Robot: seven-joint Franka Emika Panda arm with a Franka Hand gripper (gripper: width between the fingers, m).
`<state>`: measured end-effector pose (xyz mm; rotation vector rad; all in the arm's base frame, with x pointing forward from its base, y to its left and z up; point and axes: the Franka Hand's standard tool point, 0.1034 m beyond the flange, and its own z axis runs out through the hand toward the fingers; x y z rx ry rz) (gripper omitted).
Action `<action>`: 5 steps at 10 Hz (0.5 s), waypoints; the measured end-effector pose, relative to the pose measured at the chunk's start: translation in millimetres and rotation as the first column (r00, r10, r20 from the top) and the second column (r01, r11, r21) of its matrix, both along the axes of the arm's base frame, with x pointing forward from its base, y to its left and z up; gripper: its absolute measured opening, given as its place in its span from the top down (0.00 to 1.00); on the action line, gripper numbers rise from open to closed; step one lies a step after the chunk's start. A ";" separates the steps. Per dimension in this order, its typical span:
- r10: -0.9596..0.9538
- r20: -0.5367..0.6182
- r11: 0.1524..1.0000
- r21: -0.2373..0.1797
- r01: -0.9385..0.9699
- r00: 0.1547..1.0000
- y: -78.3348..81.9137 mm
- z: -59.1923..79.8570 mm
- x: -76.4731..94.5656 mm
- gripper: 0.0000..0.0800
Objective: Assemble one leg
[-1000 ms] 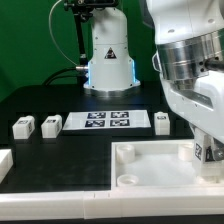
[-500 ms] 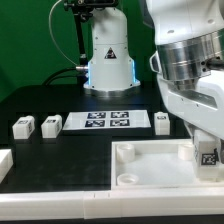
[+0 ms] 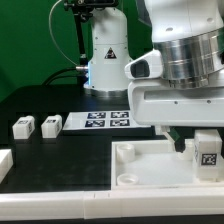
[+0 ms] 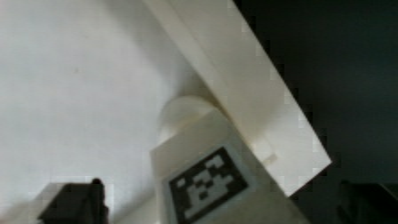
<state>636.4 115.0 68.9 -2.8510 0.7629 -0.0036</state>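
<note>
One leg [image 3: 207, 150], a small white block with a square tag, stands upright in the near corner socket of the large white tray [image 3: 150, 168] at the exterior view's right. My gripper [image 3: 203, 145] hangs straight over it, jaws astride it. One dark finger [image 3: 178, 141] shows apart from the leg's side; the other is hidden. In the wrist view the leg [image 4: 210, 180] sits between the fingers of the gripper [image 4: 210, 208], with a gap to the dark finger [image 4: 71, 202]. The gripper looks open.
Two more legs [image 3: 22, 127] [image 3: 50, 125] lie on the black table at the exterior view's left. The marker board [image 3: 105, 121] lies behind the tray. A white part [image 3: 4, 165] shows at the left edge. The robot base [image 3: 108, 50] stands at the back.
The hand has turned about its vertical axis over the corner socket. The fingers, shut on the leg before, now stand apart from it. The leg's tag now faces the exterior camera.
</note>
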 end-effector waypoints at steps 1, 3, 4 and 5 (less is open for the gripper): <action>0.237 0.012 0.970 -0.048 -0.237 0.971 -1.9 2.5 0.2 0.19; 0.431 0.036 0.900 -0.092 -0.426 0.902 -2.5 7.1 6.0 0.19; 0.388 0.030 0.919 -0.087 -0.384 0.921 -2.3 6.5 5.6 0.34; 0.380 0.029 0.922 -0.087 -0.376 0.925 -2.4 6.4 5.6 0.34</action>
